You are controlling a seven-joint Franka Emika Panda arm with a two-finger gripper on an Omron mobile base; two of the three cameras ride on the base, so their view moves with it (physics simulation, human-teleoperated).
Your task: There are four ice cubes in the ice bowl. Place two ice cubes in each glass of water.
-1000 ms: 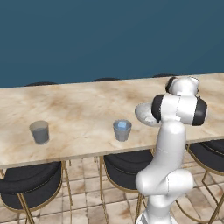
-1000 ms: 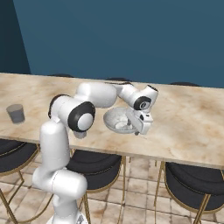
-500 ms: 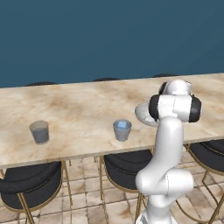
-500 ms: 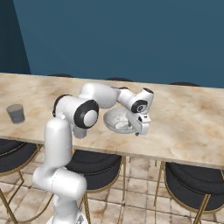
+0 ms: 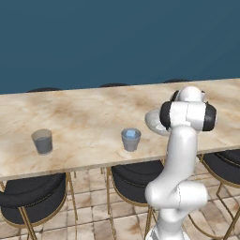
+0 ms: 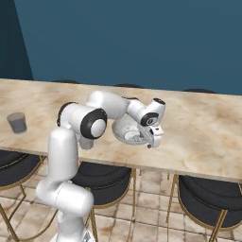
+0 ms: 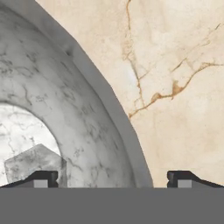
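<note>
Nearest the base, dark stools (image 5: 136, 180) with gold legs stand along the tabletop's near edge. The arm rises in front of them and reaches forward over that edge.

The gripper (image 6: 152, 138) hangs low at the bowl's (image 6: 122, 128) rim, on the side toward the tabletop's right end. Its jaws are spread wide and grasp nothing. In the hand view one fingertip (image 7: 41, 179) sits over the bowl's (image 7: 78, 113) inside, and the other fingertip (image 7: 183, 178) sits over bare tabletop (image 7: 175, 52) outside the rim, so the jaws straddle the bowl wall. One ice cube (image 7: 33, 164) lies on the bowl floor just beside the inner fingertip; whether they touch cannot be told. Other ice can be made out in the glass nearest the bowl.

The bowl (image 5: 153, 121) rests on the tabletop (image 5: 84, 112) near the near edge, partly hidden behind the arm in the left base view.

One glass (image 5: 131, 139) stands upright near the near edge, just to the left of the bowl and apart from it; its contents look blue. A second glass (image 5: 42, 141) stands upright well apart from the first, toward the tabletop's left end, also near the near edge; in the right base view this glass (image 6: 17, 122) appears at the far left.

Further stools (image 6: 197, 90) show beyond the far edge, against a dark blue wall (image 5: 117, 37).
</note>
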